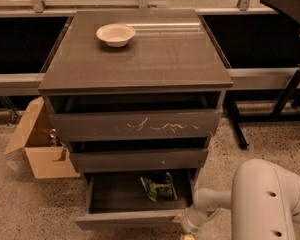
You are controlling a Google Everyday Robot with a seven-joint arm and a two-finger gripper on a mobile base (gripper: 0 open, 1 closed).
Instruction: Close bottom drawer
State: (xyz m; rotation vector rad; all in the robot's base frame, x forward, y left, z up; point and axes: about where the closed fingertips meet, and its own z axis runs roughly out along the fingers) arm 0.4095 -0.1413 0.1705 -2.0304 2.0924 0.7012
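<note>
Pulled-out dark grey-brown wooden bottom drawer [125, 218] is being flanked at 4 o'clock by the end effector [184, 230], fully open.

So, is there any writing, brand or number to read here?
None can be read.
Green packet in the bottom drawer: any print is too blurred.
Top drawer: white marks are scratches, not letters.
Bowl, cardboard box and the gripper by the bottom drawer's front right corner: no markings seen.

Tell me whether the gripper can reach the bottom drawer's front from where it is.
Probably yes: the gripper sits by the front right corner of the open bottom drawer, with nothing visible between them.
</note>
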